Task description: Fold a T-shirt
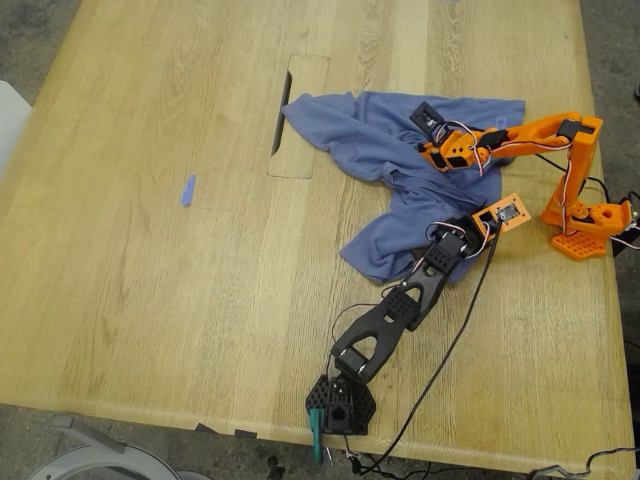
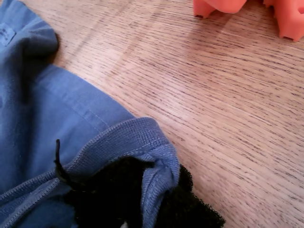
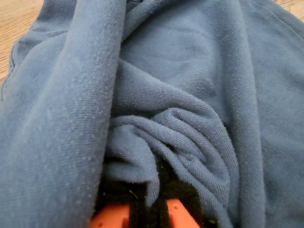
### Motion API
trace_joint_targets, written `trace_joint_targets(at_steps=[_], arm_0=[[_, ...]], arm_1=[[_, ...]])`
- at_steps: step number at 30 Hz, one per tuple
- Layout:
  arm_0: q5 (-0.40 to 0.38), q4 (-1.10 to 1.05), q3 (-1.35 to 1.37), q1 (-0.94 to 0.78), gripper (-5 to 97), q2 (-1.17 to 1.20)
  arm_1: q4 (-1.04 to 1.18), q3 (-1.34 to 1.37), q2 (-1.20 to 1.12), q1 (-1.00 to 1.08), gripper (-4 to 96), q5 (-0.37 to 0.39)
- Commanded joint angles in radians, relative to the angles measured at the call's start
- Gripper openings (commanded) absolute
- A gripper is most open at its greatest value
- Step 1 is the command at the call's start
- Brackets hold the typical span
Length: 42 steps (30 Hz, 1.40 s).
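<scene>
Wooden table [image 1: 150,300], one crumpled T-shirt [image 1: 400,150], two arms.
You see my first gripper [image 2: 137,199] pinching the ribbed collar and my second gripper [image 3: 142,190] clamped on bunched cloth, mid-table toward the exterior view's right; one blue scrap [image 1: 188,190] lies apart.

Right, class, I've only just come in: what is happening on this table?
Two robot arms are working on a crumpled blue T-shirt on a wooden table. My first gripper, on the black arm, has pinched the ribbed collar edge. My second gripper, on the orange arm, is bunched into a fold of cloth. The shirt is not yet folded. A small blue scrap lies apart.
</scene>
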Motion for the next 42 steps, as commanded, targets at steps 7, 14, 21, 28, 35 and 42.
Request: trace_joint_targets(at_steps=[7, 14, 21, 28, 35, 42], arm_0=[[0.0, 0.072, -0.028, -0.155, 0, 0.031], [-0.009, 0.175, -0.028, -0.216, 0, 0.163], [-0.02, 0.275, -0.029, -0.256, 0, 0.324], [-0.025, 0.354, -0.031, -0.265, 0, 0.505], [-0.023, 0.405, -0.031, -0.262, 0, 0.667], [-0.02, 0.454, -0.031, -0.241, 0, 0.778]], arm_1=[[-0.023, 0.081, 0.183, -0.009, -0.1, 0.006], [-0.034, 0.166, 0.31, -0.02, -0.1, 0.006], [-0.052, 0.172, 0.354, -0.058, -0.2, 0.005], [-0.052, 0.121, 0.399, -0.1, -0.2, 0.002], [-0.054, 0.1, 0.465, -0.144, -0.2, 0.002], [-0.072, 0.1, 0.52, -0.173, -0.2, -0.002]])
